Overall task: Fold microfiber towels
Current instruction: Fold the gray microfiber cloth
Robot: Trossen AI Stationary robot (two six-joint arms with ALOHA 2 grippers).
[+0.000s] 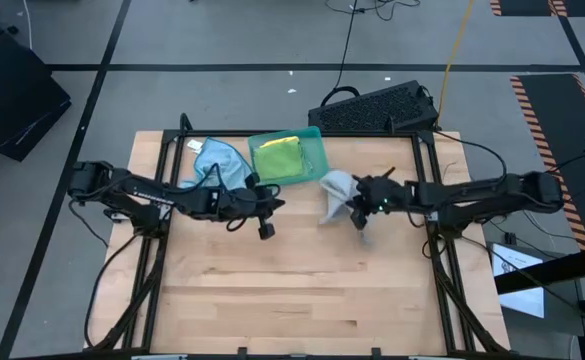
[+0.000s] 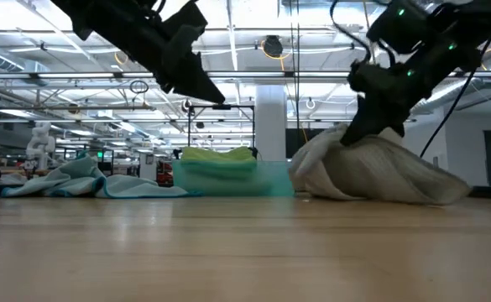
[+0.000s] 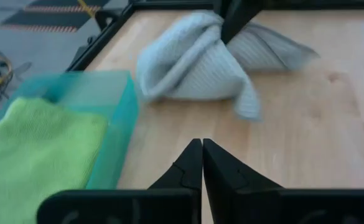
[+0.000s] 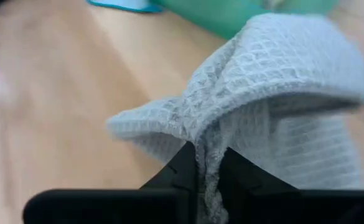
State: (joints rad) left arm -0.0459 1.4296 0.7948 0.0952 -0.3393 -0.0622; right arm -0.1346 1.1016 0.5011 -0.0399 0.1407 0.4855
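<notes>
The left gripper [image 3: 201,163] hovers above the table [image 1: 292,290] with its 2 fingers pressed together, holding nothing, the teal tray [image 1: 315,150] with a green towel [image 1: 278,158] just beyond them. The right gripper [image 4: 210,163] pinches a fold of the bunched grey towel [image 4: 275,93], which drapes ahead of its fingertips onto the wood.

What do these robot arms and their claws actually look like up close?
Both are slim, dark, jointed arms with black cables looping beside them. The left gripper ends in two flat black fingers tapering to sharp wedge points, mounted on a black crossbar. The right gripper has the same black wedge-shaped fingers on the same kind of bar. Small green lights glow on the right arm's wrist.
</notes>
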